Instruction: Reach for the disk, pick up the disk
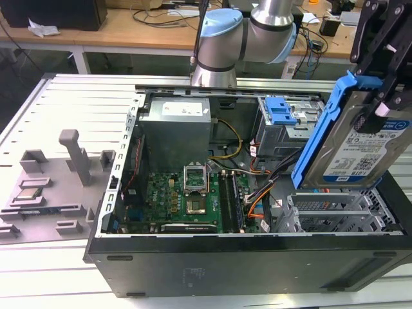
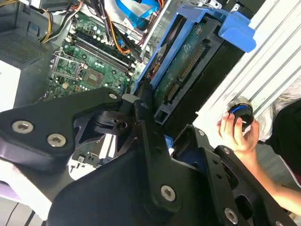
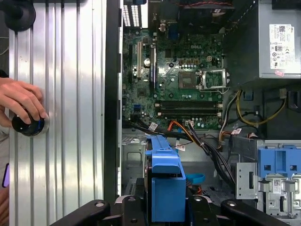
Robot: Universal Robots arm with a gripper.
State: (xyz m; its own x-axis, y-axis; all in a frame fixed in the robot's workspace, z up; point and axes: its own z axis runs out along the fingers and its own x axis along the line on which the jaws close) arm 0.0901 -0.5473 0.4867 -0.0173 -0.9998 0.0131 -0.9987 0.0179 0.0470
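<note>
Tool [image 1: 386,96] clamped on half-hidden disk [image 1: 351,145]

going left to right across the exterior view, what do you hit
grey fixture plate with upright blocks → small square processor chip lying on it → open computer case with the green motherboard → blue drive latch at the back → the disk in its blue bracket, held up tilted over the case by the gripper
</note>
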